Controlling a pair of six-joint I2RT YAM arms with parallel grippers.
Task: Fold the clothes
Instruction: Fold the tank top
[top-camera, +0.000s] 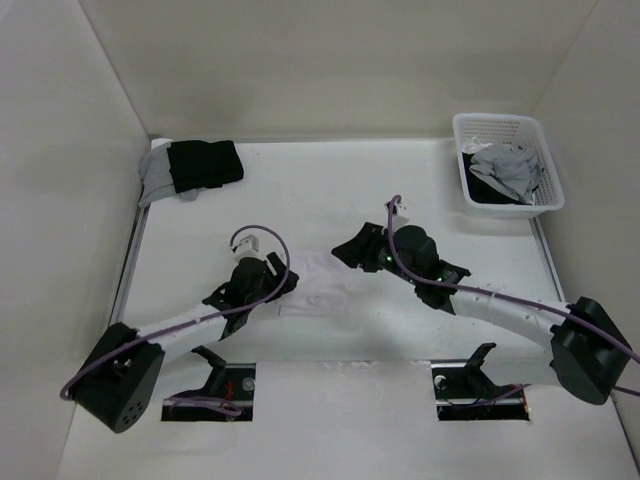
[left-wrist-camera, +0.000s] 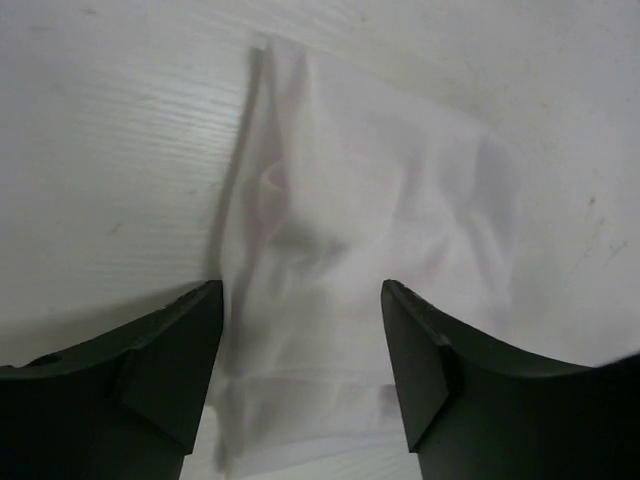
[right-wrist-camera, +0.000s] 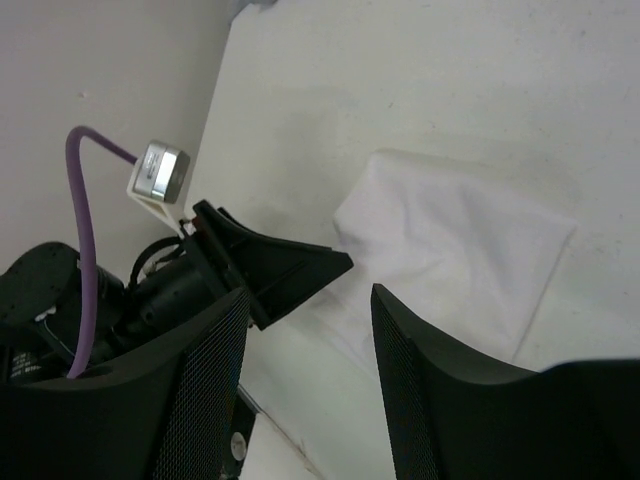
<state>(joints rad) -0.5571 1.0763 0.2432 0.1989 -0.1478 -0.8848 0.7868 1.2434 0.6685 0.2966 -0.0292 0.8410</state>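
Open at the left gripper (left-wrist-camera: 300, 335): jaws spread wide, nothing clamped. Lying flat on the table (left-wrist-camera: 90, 150), right under and ahead of its fingers (left-wrist-camera: 165, 375): the clothes (left-wrist-camera: 370, 220), white, folded, lightly wrinkled, with a hem band nearest the wrist. Open too at the right gripper (right-wrist-camera: 305, 385): jaws apart, holding nothing. Out beyond one of its fingertips, clear of the pads: the clothes again, a neat folded shape. Close ahead of the other fingertip: the tip of the left gripper. From above, flanked by both grippers, the left one at the edge of the clothes; touching or not, cannot tell. Far beyond the right gripper, at the table's far corner: a basket (top-camera: 500, 120) holding grey garments (top-camera: 508, 168). Far beyond the left gripper, at the other far corner: a black garment (top-camera: 205, 163) lying on grey cloth.
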